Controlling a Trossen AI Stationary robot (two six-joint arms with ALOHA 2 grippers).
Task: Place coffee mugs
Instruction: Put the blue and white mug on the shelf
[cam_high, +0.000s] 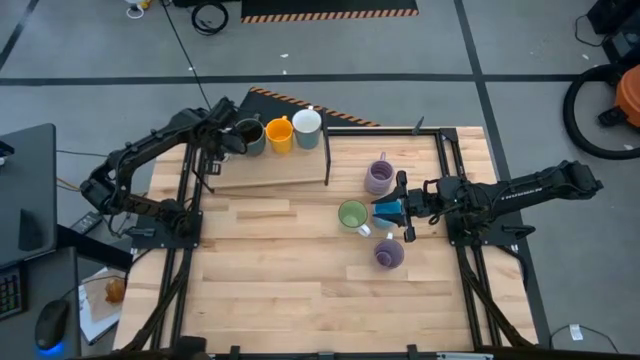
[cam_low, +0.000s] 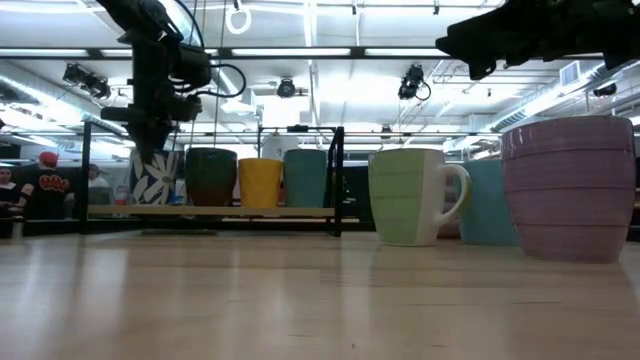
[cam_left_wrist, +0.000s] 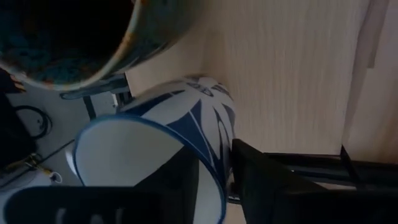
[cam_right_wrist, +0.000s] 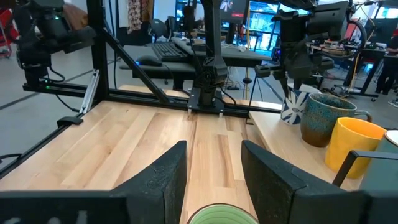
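My left gripper (cam_high: 226, 143) is at the far left end of a raised wooden platform (cam_high: 270, 172), part open around the wall of a white mug with blue flower print (cam_low: 155, 176). Beside it on the platform stand a dark mug (cam_high: 250, 136), an orange mug (cam_high: 279, 133) and a teal mug (cam_high: 306, 125). My right gripper (cam_high: 402, 210) hangs open above the blue mug (cam_high: 386, 212). The blue mug stands on the table with the green mug (cam_high: 352, 215) and two lavender mugs (cam_high: 379, 177) (cam_high: 389, 252). My left gripper straddles the flower-print mug's rim (cam_left_wrist: 211, 177), one finger (cam_left_wrist: 177, 183) inside the mug and the other (cam_left_wrist: 261, 180) outside its wall. The fingers come from above, pointing down. The mug is upright, its base level with the platform top; whether it rests there I cannot tell.
A black metal frame (cam_high: 440, 170) edges the table's far and side borders, and a black upright (cam_low: 340, 180) stands at the platform's right end. Bare wood (cam_high: 290, 290) fills the near half of the table. People show in the room beyond (cam_low: 45, 190).
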